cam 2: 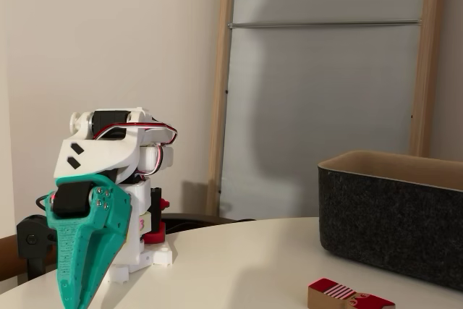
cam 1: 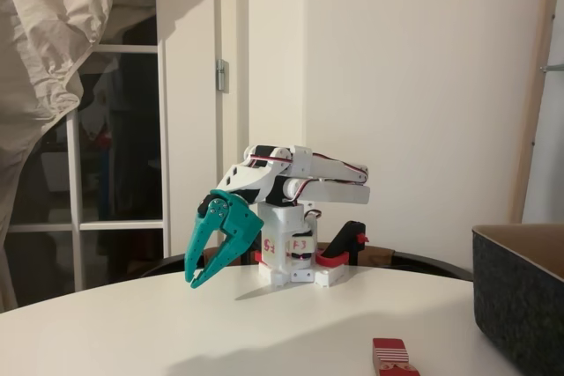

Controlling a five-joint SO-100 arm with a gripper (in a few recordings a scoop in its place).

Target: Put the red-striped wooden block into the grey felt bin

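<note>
We see the red-striped wooden block (cam 2: 349, 296) lying flat on the surface (cam 1: 220, 323), just beside the grey felt bin (cam 2: 394, 215). We judge it light, rigid and smooth; gripping across its narrow sides should suit. Our end effector (cam 1: 196, 283), fully shut, holds nothing and hangs well apart. The frame edges crop the block and bin.

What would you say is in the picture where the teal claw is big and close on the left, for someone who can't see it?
A teal claw points down at a white table, holding nothing, its tips cut off by the picture's bottom edge. A red-striped wooden block lies on the table at lower right, in front of a grey felt bin.
</note>
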